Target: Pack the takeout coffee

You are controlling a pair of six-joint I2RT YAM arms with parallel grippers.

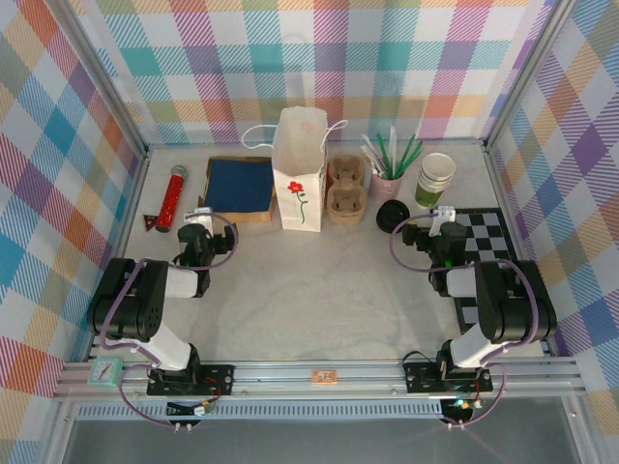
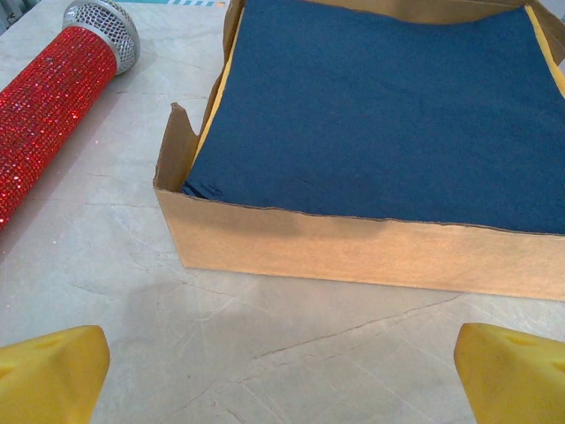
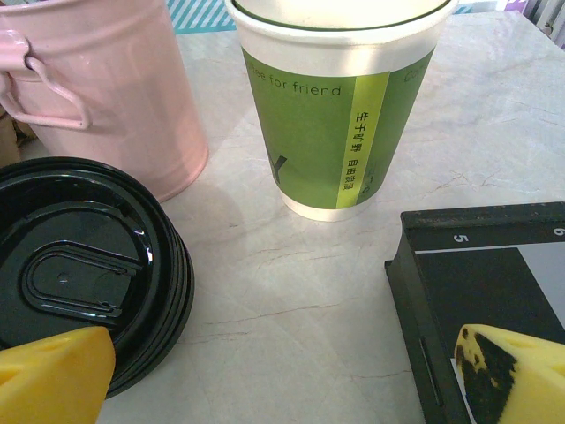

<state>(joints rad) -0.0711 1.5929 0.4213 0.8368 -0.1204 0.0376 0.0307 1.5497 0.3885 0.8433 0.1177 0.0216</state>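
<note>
The takeout coffee is out of view. A tall white paper bag (image 1: pixel 300 174) with a red flower stands open at the back centre. My left gripper (image 1: pixel 197 218) (image 2: pixel 282 380) hovers open over bare tabletop, just in front of a cardboard box (image 2: pixel 353 252). My right gripper (image 1: pixel 441 222) (image 3: pixel 282 380) is open too, with nothing between its yellow fingertips (image 3: pixel 53 375). Ahead of it stand a lidless stack of green-and-cream cups (image 1: pixel 435 179) (image 3: pixel 340 106) and, to the left, a stack of loose black lids (image 1: pixel 392 213) (image 3: pixel 79 265).
The box holds dark blue napkins (image 1: pixel 239 184) (image 2: pixel 380 106). A red glitter microphone (image 1: pixel 174 195) (image 2: pixel 53 115) lies left of it. Brown cup carriers (image 1: pixel 346 188) sit right of the bag. A pink bucket (image 1: pixel 387 182) (image 3: pixel 106 88) holds straws. A black chessboard (image 1: pixel 484 242) (image 3: pixel 477 291) lies at right.
</note>
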